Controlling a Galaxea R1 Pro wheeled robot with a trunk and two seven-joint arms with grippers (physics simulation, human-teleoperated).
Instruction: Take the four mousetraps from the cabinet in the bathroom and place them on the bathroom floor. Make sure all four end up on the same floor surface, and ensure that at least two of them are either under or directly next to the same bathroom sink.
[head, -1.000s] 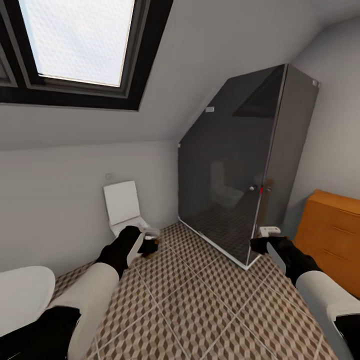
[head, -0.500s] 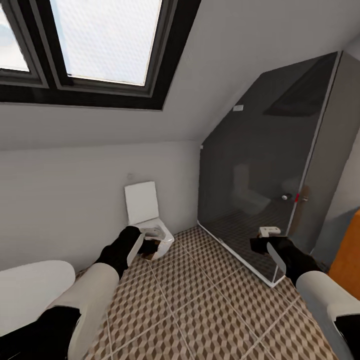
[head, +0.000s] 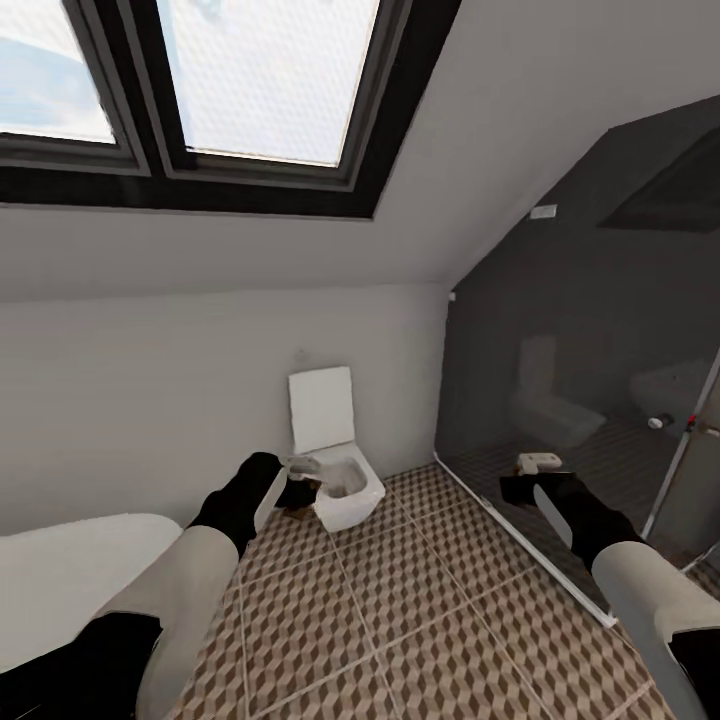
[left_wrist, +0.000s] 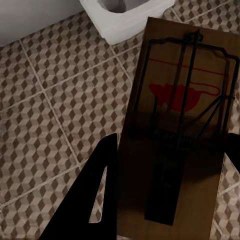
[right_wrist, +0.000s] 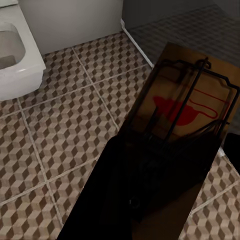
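From the head camera, both arms reach forward over the bathroom floor (head: 420, 610). The left gripper (head: 298, 492) hangs just in front of the toilet (head: 340, 480), clamped on a mousetrap (head: 300, 500) that shows as a small brown sliver. The right gripper (head: 530, 478) is beside the dark glass shower wall (head: 580, 400). A white bathtub (head: 60, 570) edges in at lower left. Against a second ago the whole picture has swung (the camera turning, not the things): the orange cabinet has left the frame and the toilet now sits near centre.

In the left wrist view, the mousetrap (left_wrist: 180, 135) sits flat between the dark fingers (left_wrist: 95, 190), long axis running along the gripper, tiles well below it.

In the right wrist view, a second mousetrap (right_wrist: 180, 130) is held the same way by the right fingers (right_wrist: 100, 200). No sink is in sight, so neither arm is yet nearer; I judge more turning comes before any drop.
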